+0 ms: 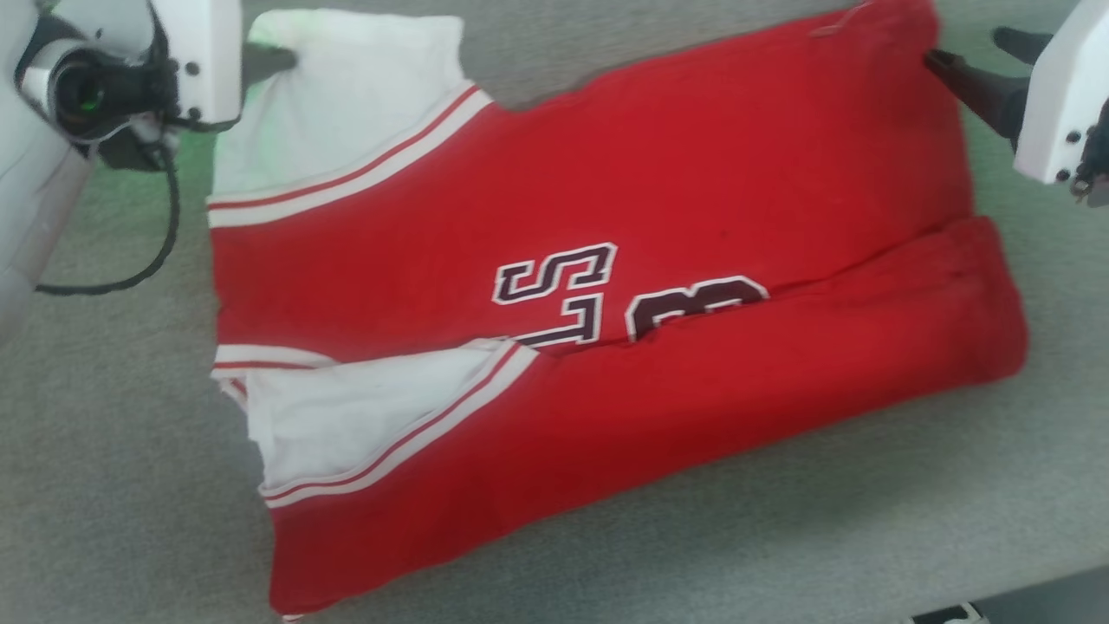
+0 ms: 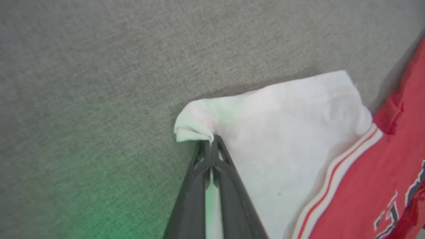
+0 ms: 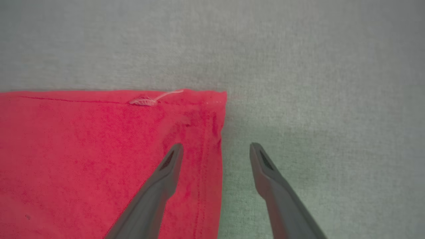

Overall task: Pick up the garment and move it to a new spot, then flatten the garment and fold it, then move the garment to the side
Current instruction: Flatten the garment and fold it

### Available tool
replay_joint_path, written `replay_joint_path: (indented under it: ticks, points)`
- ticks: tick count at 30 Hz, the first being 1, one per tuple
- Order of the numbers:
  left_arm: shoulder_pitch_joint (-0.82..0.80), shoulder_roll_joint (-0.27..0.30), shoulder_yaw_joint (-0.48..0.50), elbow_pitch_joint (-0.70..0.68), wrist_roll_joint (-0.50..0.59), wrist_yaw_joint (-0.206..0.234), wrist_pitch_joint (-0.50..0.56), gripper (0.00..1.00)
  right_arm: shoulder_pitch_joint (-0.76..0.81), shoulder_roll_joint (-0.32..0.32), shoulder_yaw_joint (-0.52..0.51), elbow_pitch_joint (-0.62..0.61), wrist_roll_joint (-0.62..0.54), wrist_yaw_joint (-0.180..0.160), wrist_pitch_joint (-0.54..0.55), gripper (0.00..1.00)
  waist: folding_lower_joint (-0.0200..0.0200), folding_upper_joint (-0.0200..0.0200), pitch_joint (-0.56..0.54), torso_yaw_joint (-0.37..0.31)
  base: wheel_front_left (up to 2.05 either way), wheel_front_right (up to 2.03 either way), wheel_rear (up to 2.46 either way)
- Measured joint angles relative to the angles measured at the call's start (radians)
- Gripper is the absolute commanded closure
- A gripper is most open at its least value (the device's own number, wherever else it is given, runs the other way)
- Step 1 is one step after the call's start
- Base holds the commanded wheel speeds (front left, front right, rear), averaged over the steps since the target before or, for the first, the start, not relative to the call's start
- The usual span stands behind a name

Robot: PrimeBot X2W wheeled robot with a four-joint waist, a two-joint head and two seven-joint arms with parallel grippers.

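A: Left gripper?
B: Clenched on the garment's white sleeve corner; head view blurs that pinch.
A: Garment's spot?
B: Flat on grey table, lower fold hiding half the lettering.
A: Right gripper?
B: Released, 2 fingers astride the red corner; touching or not, unclear. Wrist view adds a pale thread at the hem.

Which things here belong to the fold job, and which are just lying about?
Job: garment; left gripper, shut on its white corner; right gripper, open over the red edge.
Lying about: grey table.
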Motion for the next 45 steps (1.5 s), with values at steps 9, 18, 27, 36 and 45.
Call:
replay_joint_path:
  ticks: [9, 18, 27, 36, 45]
  points:
    - [-0.035, -0.035, 0.0, -0.027, -0.002, -0.007, -0.023, 1.0, -0.134, 0.021, 0.048, 0.186, -0.007, 0.0, 0.087, 0.0, 0.0, 0.0, 0.05, 0.059, 0.0, 0.0, 0.0]
    - [0.011, -0.069, 0.025, -0.056, -0.043, -0.005, -0.139, 1.0, -0.149, 0.004, 0.1, 0.229, 0.028, 0.0, 0.016, 1.0, 0.0, 0.0, 0.028, 0.094, 0.0, 0.0, 0.0]
    - [0.168, -0.035, 0.082, -0.279, -0.153, -0.005, -0.287, 1.0, 0.008, -0.132, 0.148, 0.094, 0.119, 0.0, -0.096, 1.0, 0.0, 0.0, -0.125, 0.124, 0.0, 0.0, 0.0]
    - [0.496, 0.208, 0.066, -0.741, -0.163, -0.005, -0.471, 1.0, 0.363, -0.309, 0.093, -0.139, 0.196, 0.0, -0.191, 1.0, 0.0, 0.0001, -0.28, 0.174, 0.0, 0.0, 0.0]
    - [0.826, 0.383, 0.016, -0.974, -0.132, -0.005, -0.718, 1.0, 0.646, -0.316, -0.039, -0.217, 0.217, 0.0, -0.277, 1.0, 0.0, 0.0, -0.301, 0.19, 0.0, 0.0, 0.0]
